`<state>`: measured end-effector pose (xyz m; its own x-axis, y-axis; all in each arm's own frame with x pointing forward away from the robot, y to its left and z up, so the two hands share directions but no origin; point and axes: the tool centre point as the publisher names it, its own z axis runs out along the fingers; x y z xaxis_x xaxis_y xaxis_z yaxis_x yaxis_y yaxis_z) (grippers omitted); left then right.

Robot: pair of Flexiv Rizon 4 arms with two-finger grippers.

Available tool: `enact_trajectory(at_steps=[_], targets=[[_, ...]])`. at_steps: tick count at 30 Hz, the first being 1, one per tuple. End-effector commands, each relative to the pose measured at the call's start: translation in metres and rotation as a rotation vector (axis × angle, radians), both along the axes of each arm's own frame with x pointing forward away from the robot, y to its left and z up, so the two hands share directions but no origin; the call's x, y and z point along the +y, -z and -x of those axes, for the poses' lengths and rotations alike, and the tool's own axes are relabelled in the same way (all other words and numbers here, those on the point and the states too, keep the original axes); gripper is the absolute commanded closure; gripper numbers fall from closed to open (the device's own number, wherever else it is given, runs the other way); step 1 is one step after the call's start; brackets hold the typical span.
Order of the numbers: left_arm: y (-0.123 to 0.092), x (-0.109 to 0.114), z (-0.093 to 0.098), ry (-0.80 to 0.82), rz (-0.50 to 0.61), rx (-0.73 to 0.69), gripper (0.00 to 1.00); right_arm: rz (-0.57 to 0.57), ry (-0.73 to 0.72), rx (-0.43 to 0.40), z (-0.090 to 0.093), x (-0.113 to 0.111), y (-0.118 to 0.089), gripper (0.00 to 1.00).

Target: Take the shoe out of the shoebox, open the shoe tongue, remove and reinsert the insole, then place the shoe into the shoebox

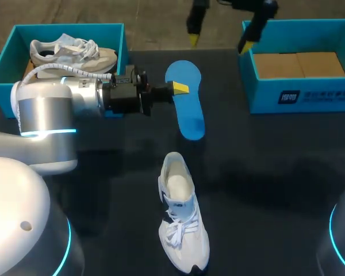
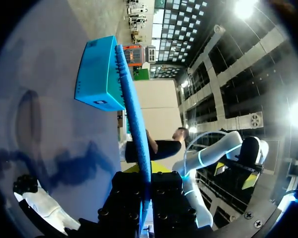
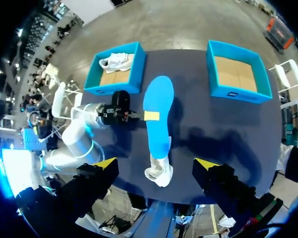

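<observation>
Insole [image 1: 188, 112], blue, is pinched near the middle between the fingers of the left gripper [image 1: 180, 88], which reaches in level from the left. The left wrist view shows the insole [image 2: 134, 114] edge-on, clamped from both sides. The white shoe [image 1: 181, 221] lies on the dark table [image 1: 276, 190], apart from the insole, heel end towards it. The right gripper [image 1: 218, 42] hangs over the table's far edge with its fingers spread wide and nothing between them. The right shoebox [image 1: 299, 95] stands open at the far right, showing a bare cardboard floor. The left shoebox [image 1: 3, 69], far left, holds a second shoe [image 1: 75, 52].
</observation>
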<state>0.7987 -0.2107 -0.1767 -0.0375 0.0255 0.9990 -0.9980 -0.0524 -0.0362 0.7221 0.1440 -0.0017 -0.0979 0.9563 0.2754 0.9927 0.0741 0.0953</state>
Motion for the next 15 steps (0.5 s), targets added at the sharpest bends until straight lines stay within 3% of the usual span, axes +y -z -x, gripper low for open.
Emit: enact_trajectory(at_steps=[1, 3, 7, 9, 15], targets=[[-0.0004, 0.0000, 0.0005, 0.000, -0.002, 0.001, 1.00, -0.719, -0.087, -0.004, 0.0046, -0.0130, 0.0102, 0.00], [-0.0004, 0.0000, 0.0005, 0.000, -0.002, 0.001, 1.00, -0.735, -0.089, -0.006, 0.0046, -0.0129, 0.0114, 0.00], [-0.0004, 0.0000, 0.0005, 0.000, -0.002, 0.001, 1.00, -0.926, -0.134, -0.032, 0.0063, -0.0112, 0.0123, 0.00], [-0.0004, 0.0000, 0.0005, 0.000, -0.002, 0.001, 1.00, -0.925, -0.134, -0.032, 0.0071, -0.0111, 0.0119, 0.00], [-0.0004, 0.0000, 0.0005, 0.000, -0.002, 0.001, 1.00, -1.060, -0.154, -0.034, 0.0094, -0.0105, 0.0174, 0.00]])
